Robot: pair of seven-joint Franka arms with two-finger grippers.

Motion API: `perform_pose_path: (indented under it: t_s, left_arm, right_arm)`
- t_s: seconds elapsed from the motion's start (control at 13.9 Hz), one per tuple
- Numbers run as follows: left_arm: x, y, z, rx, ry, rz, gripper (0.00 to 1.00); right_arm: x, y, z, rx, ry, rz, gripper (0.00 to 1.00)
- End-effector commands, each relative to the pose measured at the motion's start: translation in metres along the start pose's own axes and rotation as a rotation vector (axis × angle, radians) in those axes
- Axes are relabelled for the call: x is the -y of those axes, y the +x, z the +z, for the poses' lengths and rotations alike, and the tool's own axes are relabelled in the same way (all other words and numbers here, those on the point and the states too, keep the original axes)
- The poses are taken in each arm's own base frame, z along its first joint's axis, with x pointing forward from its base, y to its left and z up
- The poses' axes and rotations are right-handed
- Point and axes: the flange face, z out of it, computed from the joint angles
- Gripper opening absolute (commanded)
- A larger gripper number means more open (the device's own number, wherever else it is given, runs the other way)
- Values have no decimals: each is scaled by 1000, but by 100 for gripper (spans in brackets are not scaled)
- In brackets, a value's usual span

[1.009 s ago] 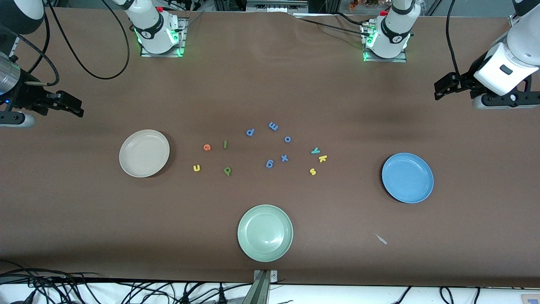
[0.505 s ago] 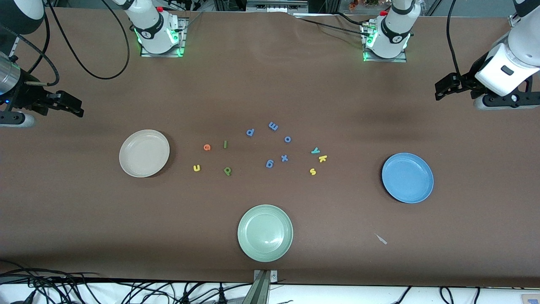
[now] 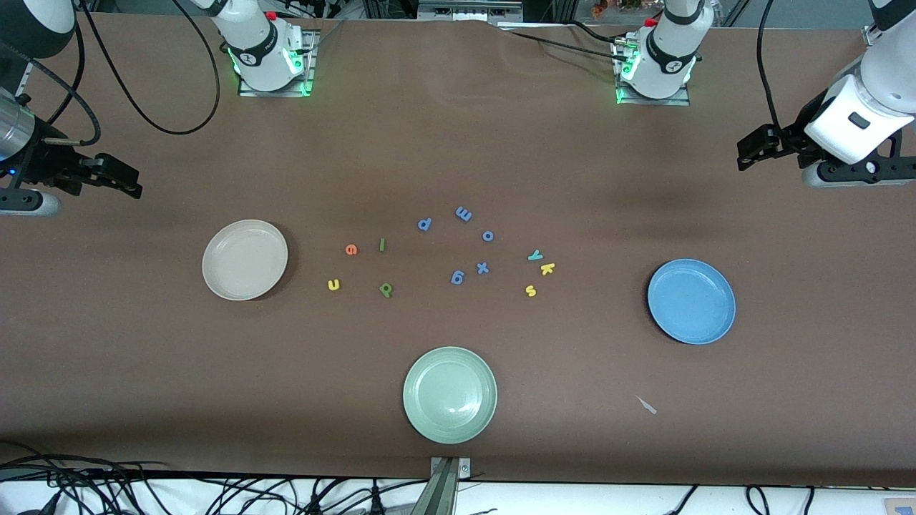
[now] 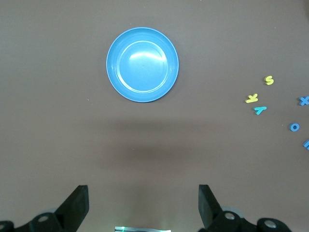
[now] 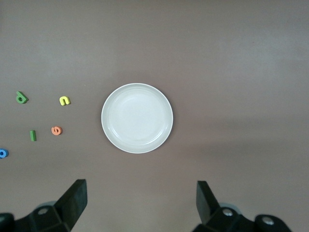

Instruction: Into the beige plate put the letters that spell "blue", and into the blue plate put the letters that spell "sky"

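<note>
The beige plate [image 3: 245, 259] lies empty toward the right arm's end, and the blue plate [image 3: 691, 301] lies empty toward the left arm's end. Beside the beige plate lie the orange e [image 3: 351, 249], green l [image 3: 382, 244], yellow u [image 3: 333, 285] and green b [image 3: 386, 289]. The teal y [image 3: 535, 254], yellow k [image 3: 547, 268] and yellow s [image 3: 530, 290] lie closer to the blue plate. My right gripper [image 3: 129, 184] hangs open and empty at its table end, high over bare table next to the beige plate [image 5: 137, 118]. My left gripper [image 3: 748, 151] hangs open and empty near the blue plate [image 4: 142, 64].
Several blue letters [image 3: 482, 267] are scattered mid-table between the two letter groups. A pale green plate [image 3: 449, 394] sits nearest the front camera. A small scrap [image 3: 647, 405] lies nearer the camera than the blue plate. Cables trail by the right arm's base.
</note>
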Motion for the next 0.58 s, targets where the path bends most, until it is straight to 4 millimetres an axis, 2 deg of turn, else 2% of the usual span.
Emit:
perform_pose_path:
  t_s: [0.0,0.5]
  left_arm:
    - [-2,-3,-4,5,8,7,100]
    - [-6,-2,-10,-11,-4,12,100]
  right_arm:
    - [1,-1,-2,8,0,-11,100]
    - [3,-1,-2,9,0,-15,100]
